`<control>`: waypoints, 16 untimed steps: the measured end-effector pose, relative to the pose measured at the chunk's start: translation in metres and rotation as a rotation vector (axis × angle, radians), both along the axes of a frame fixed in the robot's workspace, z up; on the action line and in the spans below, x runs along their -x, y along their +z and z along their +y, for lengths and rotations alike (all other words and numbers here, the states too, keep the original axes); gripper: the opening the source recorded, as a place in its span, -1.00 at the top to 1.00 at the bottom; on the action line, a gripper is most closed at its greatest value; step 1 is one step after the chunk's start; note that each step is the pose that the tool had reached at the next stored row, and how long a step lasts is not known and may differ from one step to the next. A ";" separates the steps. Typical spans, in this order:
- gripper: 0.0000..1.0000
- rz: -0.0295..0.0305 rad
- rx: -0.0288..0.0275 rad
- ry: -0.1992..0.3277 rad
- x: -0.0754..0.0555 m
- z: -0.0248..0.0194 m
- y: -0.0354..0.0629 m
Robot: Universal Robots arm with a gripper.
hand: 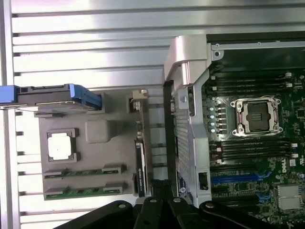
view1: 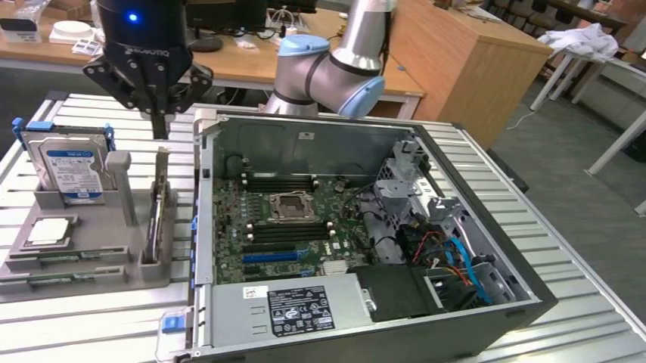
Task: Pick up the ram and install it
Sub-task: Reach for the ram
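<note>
Hanging above the gray holder (view1: 96,231), the claw (view1: 159,130) is pinched shut, holding nothing. The ram (view1: 71,259) (hand: 83,171) stands on edge in that holder, well below it.

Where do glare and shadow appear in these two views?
Wrist view: the ribbed metal table glares nearly white, and the processor on the grey tray is washed out. Exterior view: light is even, with the computer case shaded inside.

Ram (hand: 85,172) seemingly stands in holder (hand: 97,131) beside case (hand: 183,59).
</note>
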State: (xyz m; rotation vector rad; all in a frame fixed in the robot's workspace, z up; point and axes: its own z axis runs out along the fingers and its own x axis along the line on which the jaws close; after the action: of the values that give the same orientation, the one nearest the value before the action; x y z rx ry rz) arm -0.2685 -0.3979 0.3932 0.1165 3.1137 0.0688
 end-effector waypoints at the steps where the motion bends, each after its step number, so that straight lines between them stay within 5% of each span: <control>1: 0.79 0.0000 0.0000 0.000 0.002 0.0000 0.0000; 16: 0.79 0.0001 0.0000 0.000 0.032 0.0000 -0.0001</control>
State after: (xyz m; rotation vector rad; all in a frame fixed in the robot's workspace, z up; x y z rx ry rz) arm -0.3004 -0.3979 0.3932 0.1167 3.1137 0.0688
